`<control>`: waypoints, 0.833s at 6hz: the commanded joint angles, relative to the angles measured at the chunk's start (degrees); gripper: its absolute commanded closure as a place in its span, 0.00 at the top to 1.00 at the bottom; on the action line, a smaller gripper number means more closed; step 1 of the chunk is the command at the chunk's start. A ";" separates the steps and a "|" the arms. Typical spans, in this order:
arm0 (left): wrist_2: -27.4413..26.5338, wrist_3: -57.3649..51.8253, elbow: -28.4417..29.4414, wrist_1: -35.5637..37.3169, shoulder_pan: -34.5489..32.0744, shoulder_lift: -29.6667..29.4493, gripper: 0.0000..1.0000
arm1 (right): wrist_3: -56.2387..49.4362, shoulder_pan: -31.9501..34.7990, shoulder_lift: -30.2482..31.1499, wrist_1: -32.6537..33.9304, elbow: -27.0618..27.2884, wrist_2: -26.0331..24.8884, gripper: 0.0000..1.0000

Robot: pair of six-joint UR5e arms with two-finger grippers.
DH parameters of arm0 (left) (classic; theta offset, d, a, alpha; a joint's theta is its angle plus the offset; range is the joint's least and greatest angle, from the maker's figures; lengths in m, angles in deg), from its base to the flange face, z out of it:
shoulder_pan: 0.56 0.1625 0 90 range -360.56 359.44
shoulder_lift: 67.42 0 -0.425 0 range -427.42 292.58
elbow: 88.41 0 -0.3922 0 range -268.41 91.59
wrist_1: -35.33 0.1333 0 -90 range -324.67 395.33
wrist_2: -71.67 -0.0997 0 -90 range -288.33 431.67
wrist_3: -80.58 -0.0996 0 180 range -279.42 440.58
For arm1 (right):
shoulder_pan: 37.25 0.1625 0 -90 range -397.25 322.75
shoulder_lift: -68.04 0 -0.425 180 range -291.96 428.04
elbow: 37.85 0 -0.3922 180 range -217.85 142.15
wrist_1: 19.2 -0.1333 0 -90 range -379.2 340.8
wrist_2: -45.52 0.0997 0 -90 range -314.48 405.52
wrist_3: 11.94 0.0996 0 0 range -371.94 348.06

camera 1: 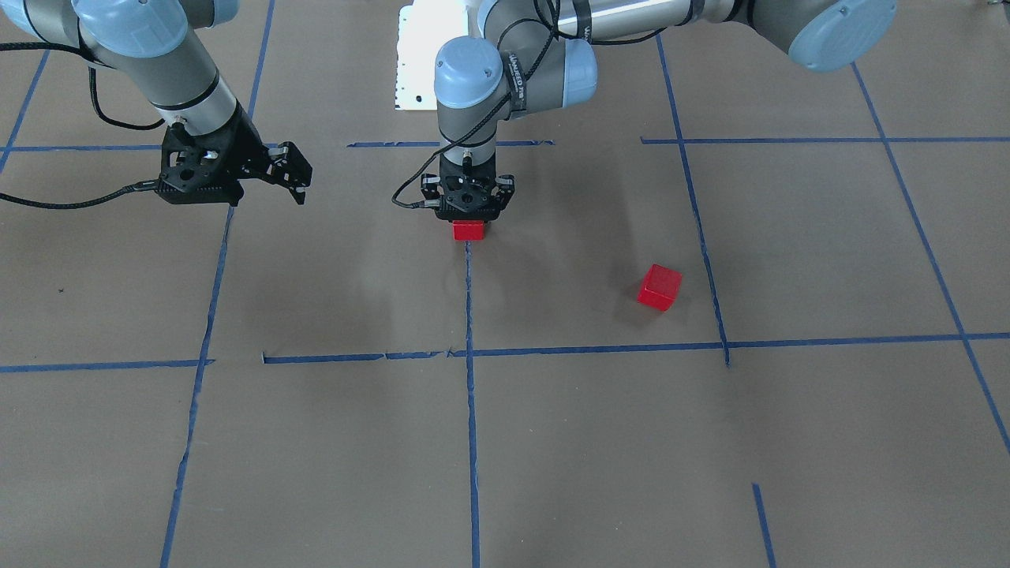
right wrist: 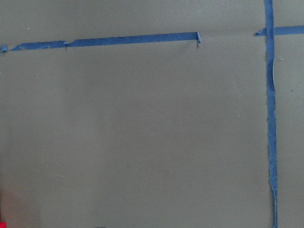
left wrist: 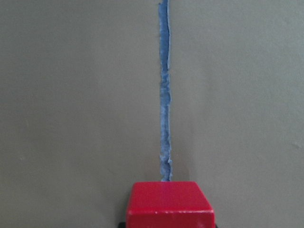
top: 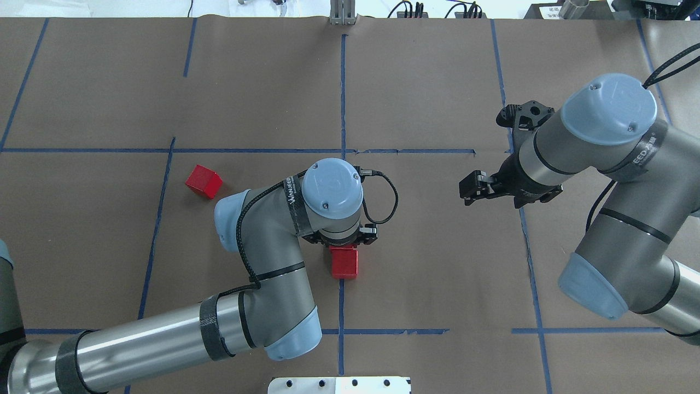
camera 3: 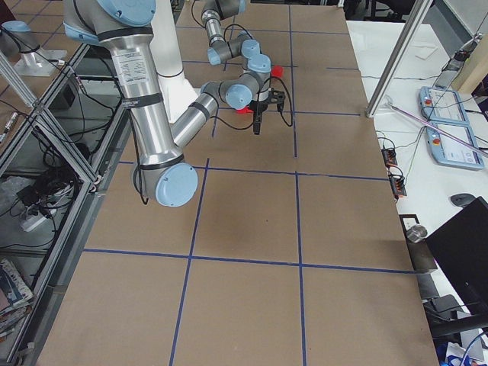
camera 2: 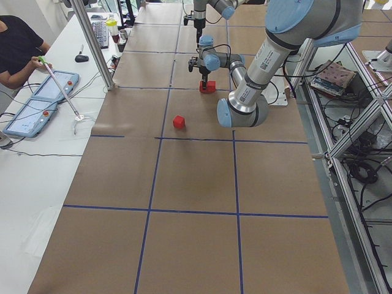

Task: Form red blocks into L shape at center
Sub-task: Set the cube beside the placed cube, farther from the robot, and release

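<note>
My left gripper (camera 1: 467,214) points straight down at the center (top: 342,295), on the blue tape line. It is closed around a red block (camera 1: 468,229) that rests on the paper. The left wrist view shows this block (left wrist: 168,204) at its bottom edge, between the fingertips. From overhead the red patch (top: 344,265) below the gripper is longer than one cube, so a second block seems to lie against it. Another red block (top: 203,181) lies loose and turned, left of the arm (camera 1: 660,287). My right gripper (top: 471,187) hovers open and empty to the right (camera 1: 293,172).
The white base plate (top: 339,384) is at the robot's edge of the table (camera 1: 426,55). Blue tape lines (top: 343,82) cross the brown paper. The left arm's elbow (top: 273,284) lies low beside the center. An operator with tablets (camera 2: 46,98) sits at the far side.
</note>
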 commanded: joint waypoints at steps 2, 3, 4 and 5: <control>0.11 0.02 -0.18 0.05 0.27 0.07 0.03 | 0.09 0.00 -0.05 0.00 0.10 0.00 1.00; 0.11 0.02 -0.26 0.05 0.27 -0.02 0.03 | 0.09 0.00 -0.05 0.00 0.10 0.00 1.00; 0.11 0.02 -0.26 0.05 0.27 -0.02 0.04 | 0.09 0.00 -0.05 0.00 0.19 0.00 1.00; 0.11 0.02 -0.26 -0.04 0.36 -0.02 0.06 | 0.09 0.00 -0.05 0.00 0.19 0.00 1.00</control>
